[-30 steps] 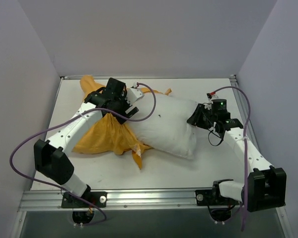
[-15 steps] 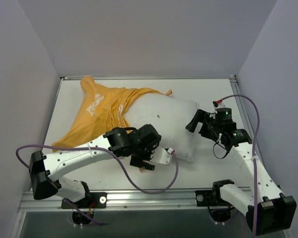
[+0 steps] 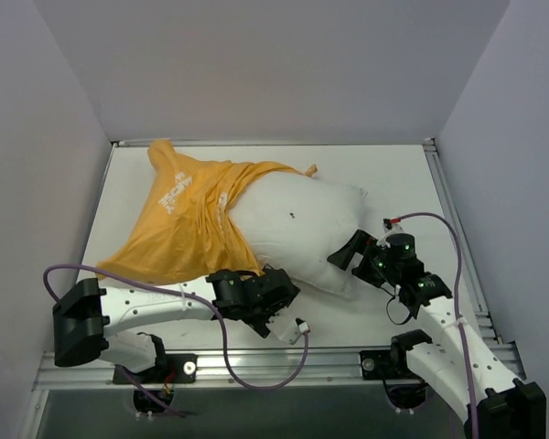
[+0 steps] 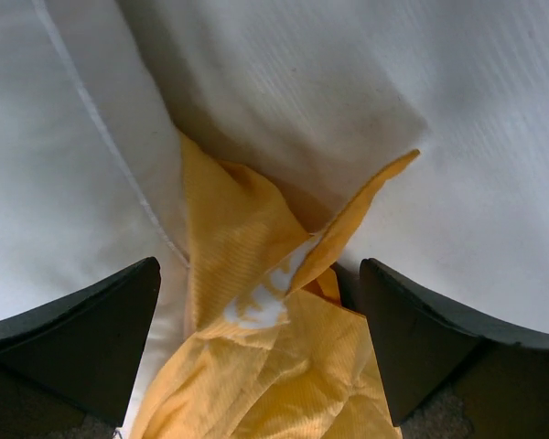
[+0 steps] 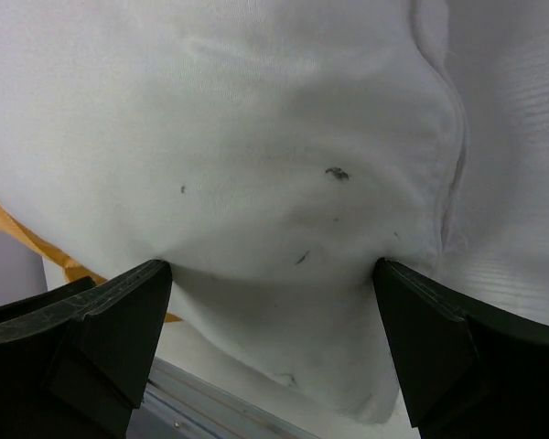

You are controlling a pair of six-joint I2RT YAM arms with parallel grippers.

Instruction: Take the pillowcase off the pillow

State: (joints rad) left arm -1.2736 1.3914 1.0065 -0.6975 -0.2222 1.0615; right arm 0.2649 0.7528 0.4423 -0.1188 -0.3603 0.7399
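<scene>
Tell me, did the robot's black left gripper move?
Yes. The black left gripper came toward the silver metal rail at the table's near edge.

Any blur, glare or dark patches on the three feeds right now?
Top external: even light, sharp, only soft shadows beside the pillow; no glare. Left wrist: pillowcase weave crisp, a dark crease above it, left fingers black and soft-edged. Right wrist: pillow specks in focus, shaded fold low down, right fingers dim.

Lying on the white table (image 3: 384, 169): a plump white pillow (image 3: 302, 224). Overlapping its left end, a rumpled orange pillowcase (image 3: 178, 233).
</scene>
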